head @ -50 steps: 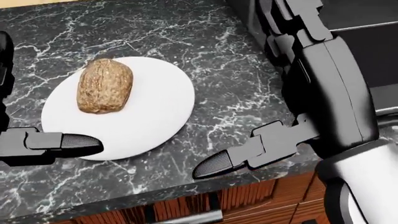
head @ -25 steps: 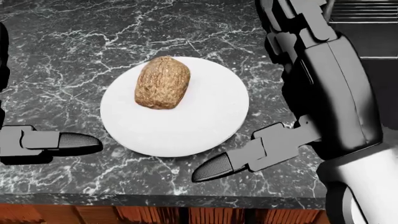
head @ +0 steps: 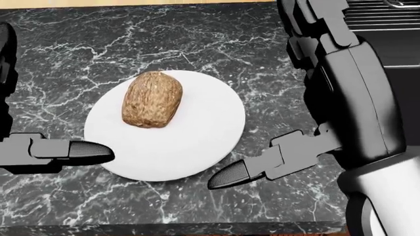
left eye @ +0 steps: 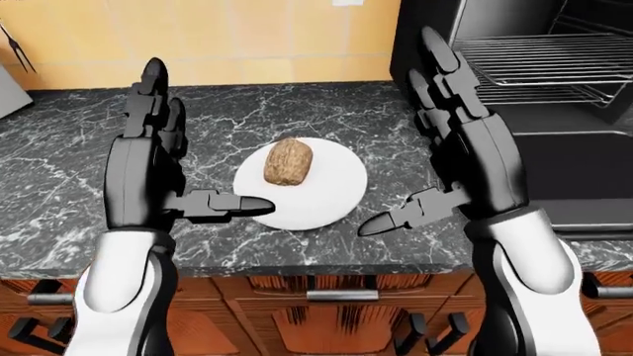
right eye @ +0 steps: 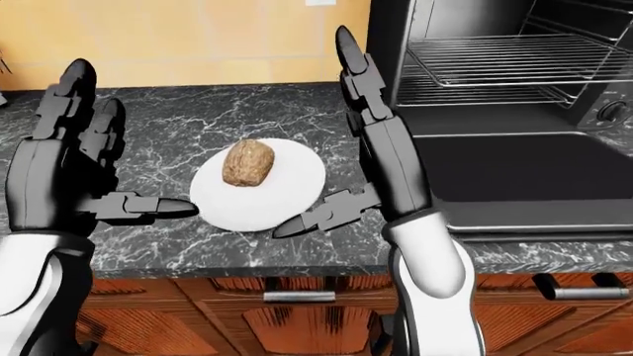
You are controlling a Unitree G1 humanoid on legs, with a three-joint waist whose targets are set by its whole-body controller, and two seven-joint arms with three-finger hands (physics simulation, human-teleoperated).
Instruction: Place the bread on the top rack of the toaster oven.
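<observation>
A brown bread loaf [head: 151,100] lies on a white plate [head: 197,142] on the black marble counter [left eye: 59,170]. My left hand [left eye: 202,148] is raised left of the plate, fingers up and thumb pointing over the plate's rim, open and empty. To the right of the plate my right hand [left eye: 398,131] is held the same way, open, with its thumb near the plate's lower right edge. Neither hand touches the bread. The black toaster oven [right eye: 395,44] stands on the right with its door [right eye: 514,174] folded down, showing a top rack [right eye: 514,48] and a lower rack [right eye: 495,89].
Wooden drawers with metal handles [left eye: 341,295] run under the counter's near edge. A yellow wall [left eye: 247,37] backs the counter. A grey object [left eye: 10,93] shows at the far left. The oven's knob [right eye: 614,111] sits at the right edge.
The whole head view has shifted, so the camera moved: plate and bread slid right, then partly back left and lower. The hands keep their open pose either side of the plate.
</observation>
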